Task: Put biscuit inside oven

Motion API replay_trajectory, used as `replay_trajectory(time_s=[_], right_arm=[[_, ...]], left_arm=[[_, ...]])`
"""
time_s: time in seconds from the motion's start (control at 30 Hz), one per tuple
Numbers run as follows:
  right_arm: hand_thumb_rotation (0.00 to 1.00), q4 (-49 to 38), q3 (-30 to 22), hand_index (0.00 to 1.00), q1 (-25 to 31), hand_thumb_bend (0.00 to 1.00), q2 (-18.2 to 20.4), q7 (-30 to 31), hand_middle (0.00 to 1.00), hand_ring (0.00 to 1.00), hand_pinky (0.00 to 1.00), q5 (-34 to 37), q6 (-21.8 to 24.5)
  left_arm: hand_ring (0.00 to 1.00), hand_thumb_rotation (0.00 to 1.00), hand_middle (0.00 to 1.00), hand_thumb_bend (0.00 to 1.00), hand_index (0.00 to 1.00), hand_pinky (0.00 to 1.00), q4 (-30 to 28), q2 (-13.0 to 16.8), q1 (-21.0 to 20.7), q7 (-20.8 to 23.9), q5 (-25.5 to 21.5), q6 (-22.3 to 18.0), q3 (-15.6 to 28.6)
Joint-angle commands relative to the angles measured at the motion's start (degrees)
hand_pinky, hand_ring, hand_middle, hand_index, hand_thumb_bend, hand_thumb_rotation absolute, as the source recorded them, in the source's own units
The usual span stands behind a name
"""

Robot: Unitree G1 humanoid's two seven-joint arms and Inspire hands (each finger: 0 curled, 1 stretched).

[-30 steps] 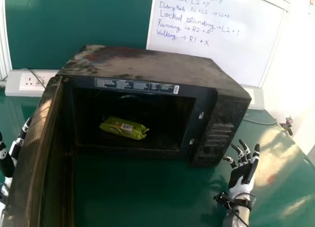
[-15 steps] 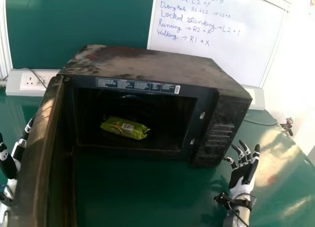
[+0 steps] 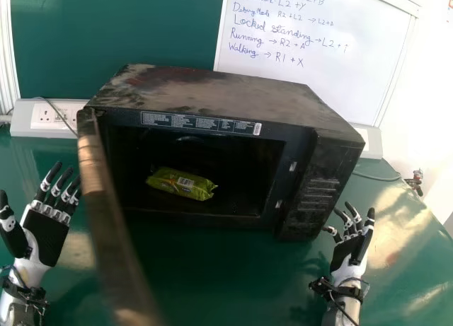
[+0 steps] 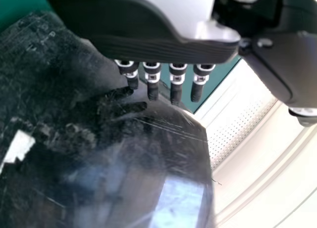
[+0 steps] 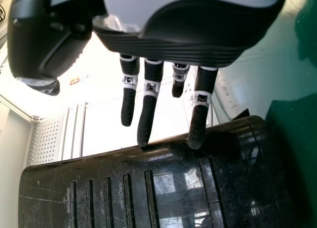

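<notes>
The biscuit, a long packet in shiny green wrapping (image 3: 180, 184), was seen lying flat on the floor of the black, box-shaped oven (image 3: 212, 92), well inside the opening and held by neither hand. The oven was set on the green table (image 3: 205, 283). Over the last second, the dark, worn oven door (image 3: 107, 199) had been swung part of the way inward from its wide-open place at the left, while the packet had been left undisturbed. By that swing, the black-and-white left hand (image 3: 46, 234), earlier mostly hidden behind the door, had been brought into plain sight on the door's outer side. Its fingers were spread open near the door, gripping nothing; whether the door was being touched could not be told. The black-and-white right hand (image 3: 347, 252) had been kept where it was, beside the control panel (image 3: 315, 191), its fingers loosely open and empty. For the task, the placing itself could be judged done, and the closing seemed to have been begun. A further push on the door's outer face would be called for, with some risk that the oven might be shifted if it were pressed too hard.
</notes>
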Motion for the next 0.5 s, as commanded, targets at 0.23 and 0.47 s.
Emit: replay_trajectory(time_s=[0.23,0.47], right_arm=[[1.0,1.32,0.54,0.71,2.62,0.79,2.82,-0.29,0.55,0.44,0.35,-0.51,0.04],[1.0,1.13,0.44,0.71,2.64,0.79,2.86,-0.54,0.55,0.44,0.35,-0.73,0.21]], left_arm=[[0.38,0.0,0.46,0.0,0.58,0.21,-0.43,-0.81,0.11,-1.77,0.7,0.23,-2.78],[0.38,0.01,0.47,0.0,0.58,0.19,-0.59,-0.8,0.33,-1.38,0.01,1.12,-2.79]])
